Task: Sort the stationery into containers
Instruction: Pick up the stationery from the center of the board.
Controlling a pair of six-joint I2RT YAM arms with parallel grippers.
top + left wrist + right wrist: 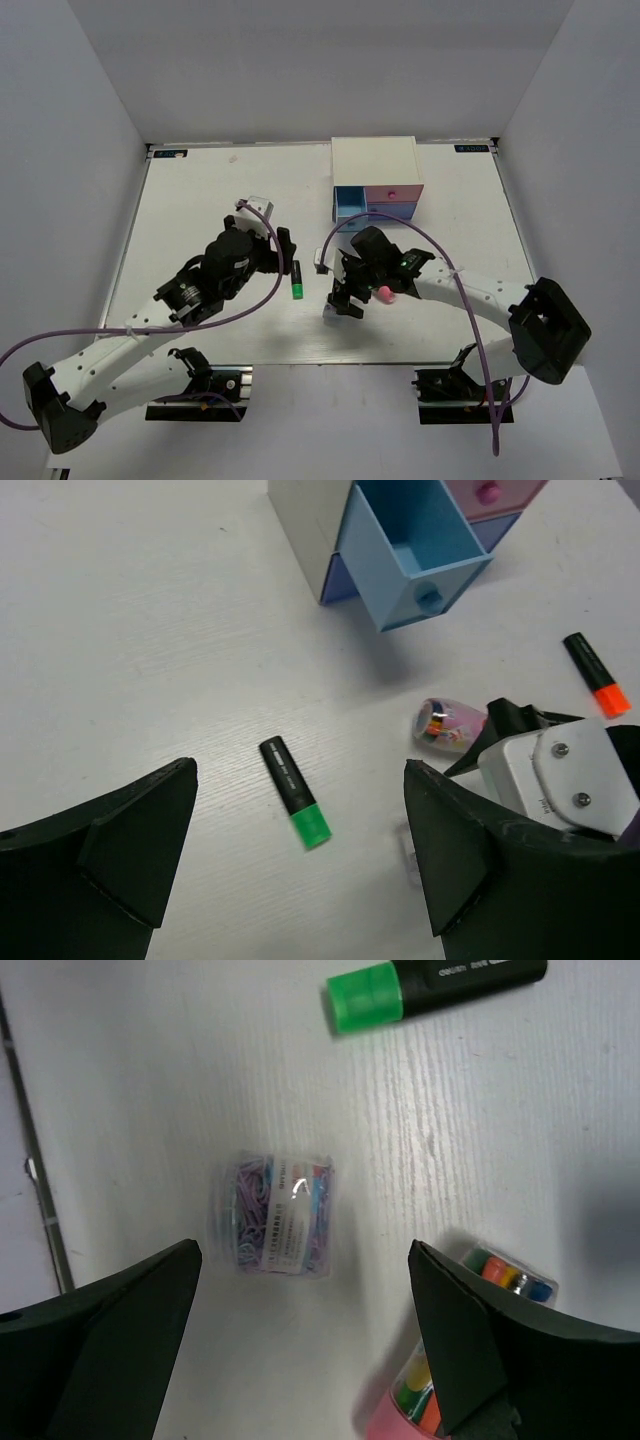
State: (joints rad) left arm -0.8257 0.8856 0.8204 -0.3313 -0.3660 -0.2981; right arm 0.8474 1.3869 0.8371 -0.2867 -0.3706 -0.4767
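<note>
A black marker with a green cap [297, 282] lies on the table just right of my left gripper [287, 258], which is open and empty. In the left wrist view the marker [294, 791] lies between and ahead of the fingers of that gripper [300, 880]. My right gripper [345, 297] is open and empty, above a small clear box of purple clips [272, 1215], with the pink-and-clear tube [500, 1272] beside its right finger. The tube [450, 723] and an orange-capped marker [595, 673] show in the left wrist view. The white cabinet [375, 160] has its light blue drawer [415, 545] pulled open and empty.
The cabinet's pink drawer [392, 192] and violet-blue drawer [395, 211] are shut. The right arm's wrist [560, 775] sits close to my left gripper's right finger. White walls enclose the table on three sides.
</note>
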